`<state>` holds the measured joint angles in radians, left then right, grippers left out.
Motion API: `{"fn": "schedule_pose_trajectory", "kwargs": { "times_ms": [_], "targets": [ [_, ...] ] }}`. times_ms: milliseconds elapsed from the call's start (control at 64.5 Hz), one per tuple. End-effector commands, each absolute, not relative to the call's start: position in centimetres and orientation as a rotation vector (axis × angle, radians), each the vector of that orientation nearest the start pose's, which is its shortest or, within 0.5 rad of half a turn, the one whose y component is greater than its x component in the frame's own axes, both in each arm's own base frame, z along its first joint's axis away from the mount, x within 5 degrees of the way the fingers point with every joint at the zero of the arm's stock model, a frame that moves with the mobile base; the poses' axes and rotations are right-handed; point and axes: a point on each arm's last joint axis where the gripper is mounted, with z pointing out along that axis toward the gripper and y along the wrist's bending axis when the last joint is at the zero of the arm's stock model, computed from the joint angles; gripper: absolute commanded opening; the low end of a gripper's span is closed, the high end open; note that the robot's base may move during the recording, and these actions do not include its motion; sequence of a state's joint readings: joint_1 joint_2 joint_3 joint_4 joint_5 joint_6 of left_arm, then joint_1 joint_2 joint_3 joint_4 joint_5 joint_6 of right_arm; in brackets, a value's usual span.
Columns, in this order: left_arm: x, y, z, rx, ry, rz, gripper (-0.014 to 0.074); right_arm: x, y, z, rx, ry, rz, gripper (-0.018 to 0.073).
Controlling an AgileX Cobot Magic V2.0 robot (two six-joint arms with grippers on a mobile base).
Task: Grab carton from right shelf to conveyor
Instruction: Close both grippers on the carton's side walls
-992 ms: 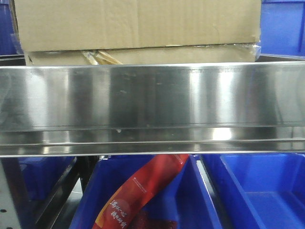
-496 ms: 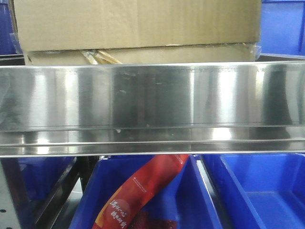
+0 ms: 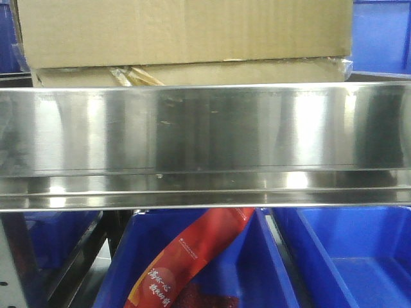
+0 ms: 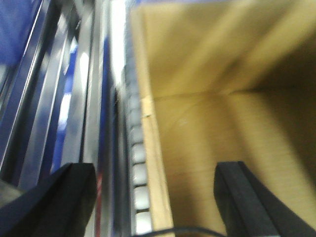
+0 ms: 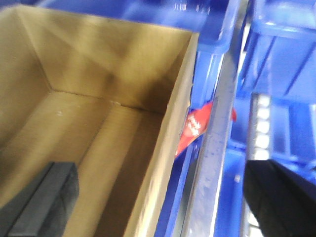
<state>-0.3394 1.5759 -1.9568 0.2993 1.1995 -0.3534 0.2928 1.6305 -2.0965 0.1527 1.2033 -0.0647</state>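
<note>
The brown carton [image 3: 186,32] stands on the right shelf, behind its shiny steel front rail [image 3: 205,135], with crinkled tape [image 3: 135,76] at its bottom seam. From above, the carton [image 4: 222,98] is open-topped. My left gripper [image 4: 154,170] is open and straddles the carton's left wall [image 4: 158,197], one finger outside and one inside. In the other wrist view my right gripper [image 5: 162,170] is also open, astride the right wall [image 5: 165,163] of the carton [image 5: 89,98]. Both views are blurred. The conveyor is out of view.
Blue plastic bins [image 3: 347,256] sit under the rail, one holding a red packet [image 3: 186,256]. More blue bins [image 5: 276,44] crowd the carton's right side. A roller track [image 4: 136,163] and a steel rail [image 5: 212,163] run close beside the carton walls.
The reflections on the steel rail have shifted slightly. The carton stays where it was on the shelf.
</note>
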Motion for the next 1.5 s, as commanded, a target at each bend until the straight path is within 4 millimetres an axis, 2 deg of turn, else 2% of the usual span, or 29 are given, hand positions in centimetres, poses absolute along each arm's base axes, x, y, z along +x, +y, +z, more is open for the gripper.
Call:
{"fn": "schedule_pose_trajectory", "kwargs": {
  "times_ms": [0,186,341,512,729,791,868,1023,1039,1085,1147,1287,1364,1488],
  "targets": [
    [32.0,-7.9,47.4,-0.095,2.273,0.020,0.0402,32.5,11.0,49.2,-0.408,2.202,0.313,0.0558],
    [34.5,-7.4,45.2,-0.129,2.330,0.063,0.0402,35.0,11.8,46.8,-0.408,2.251,0.315,0.0558],
    [35.7,-7.7,43.9,-0.123,2.354,0.071,0.0402,36.6,12.8,45.2,-0.405,2.267,0.387,0.0558],
    [36.1,-8.0,44.0,-0.112,2.320,0.046,0.0402,38.0,13.3,43.5,-0.405,2.308,0.387,0.0558],
    [36.4,-8.0,44.0,-0.107,2.305,0.042,0.0402,38.9,13.5,42.3,-0.404,2.330,0.385,0.0536],
    [36.6,-8.1,43.7,-0.106,2.312,0.044,0.0402,39.1,13.6,42.1,-0.404,2.335,0.385,0.0475],
    [37.0,-8.2,43.0,-0.106,2.336,0.054,0.0402,39.3,13.6,41.8,-0.405,2.345,0.384,0.0326],
    [37.4,-8.3,42.5,-0.104,2.349,0.060,0.0396,39.3,13.6,41.6,-0.411,2.366,0.381,-0.0076],
    [37.4,-8.3,42.5,-0.104,2.349,0.060,0.0390,39.2,13.6,41.5,-0.411,2.368,0.381,-0.0096],
    [37.4,-8.3,42.5,-0.104,2.349,0.060,0.0362,39.2,13.6,41.5,-0.412,2.369,0.381,-0.0068],
    [37.4,-8.4,42.5,-0.104,2.351,0.052,0.0271,39.2,13.6,41.5,-0.412,2.370,0.381,-0.0059],
    [37.4,-8.5,42.4,-0.107,2.361,0.032,-0.0049,38.9,13.5,41.9,-0.412,2.361,0.381,-0.0064],
    [37.3,-8.5,42.4,-0.108,2.366,0.029,0.0005,38.3,13.3,43.0,-0.411,2.335,0.383,-0.0064],
    [36.6,-8.4,42.9,-0.119,2.386,0.025,-0.0013,36.8,12.9,45.0,-0.407,2.279,0.386,-0.0064]
  ]
}}
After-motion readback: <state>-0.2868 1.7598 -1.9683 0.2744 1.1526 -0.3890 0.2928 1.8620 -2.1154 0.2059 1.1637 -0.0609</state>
